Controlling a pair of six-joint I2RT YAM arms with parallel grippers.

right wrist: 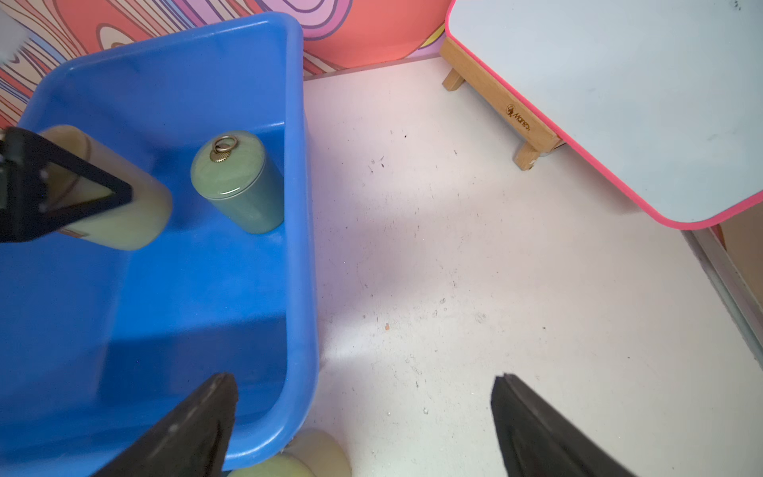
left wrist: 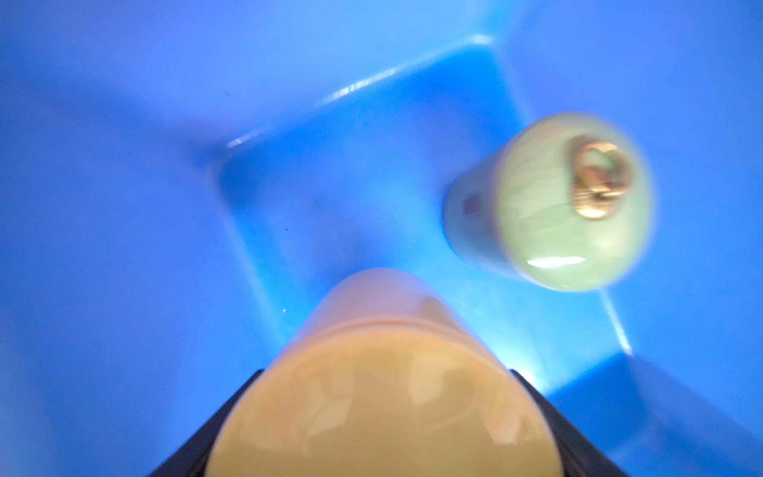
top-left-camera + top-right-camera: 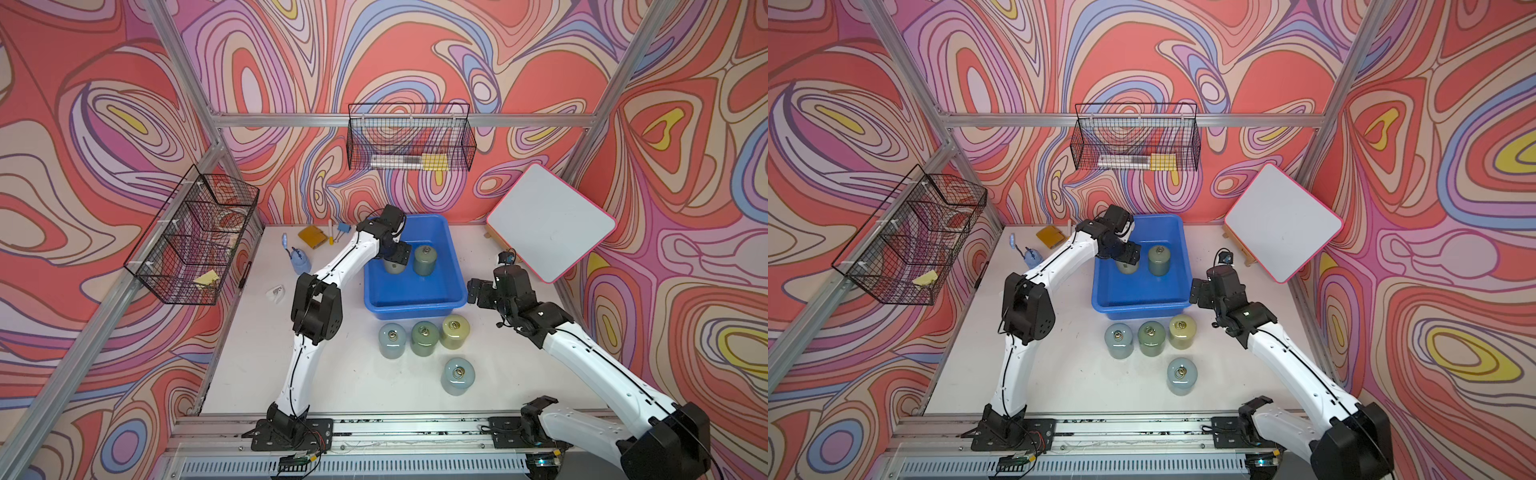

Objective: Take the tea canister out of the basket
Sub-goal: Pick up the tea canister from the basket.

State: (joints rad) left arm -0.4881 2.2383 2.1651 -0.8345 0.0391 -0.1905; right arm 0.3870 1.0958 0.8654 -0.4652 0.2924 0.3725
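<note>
The basket [image 3: 415, 309] is shown whole in both top views, with the tea canister [image 1: 136, 223] inside it toward its left side, next to a green canister [image 1: 243, 194]. There the grasp is largely hidden under the left gripper [image 3: 397, 257]. It is exposed in the right wrist view, where black fingers are clamped on the pale canister's sides. In the left wrist view the lid is met nearly end-on, so the long axis is roughly upright, lid upward. The right gripper [image 1: 363, 380] is spread and empty beside the basket's near right corner.
</note>
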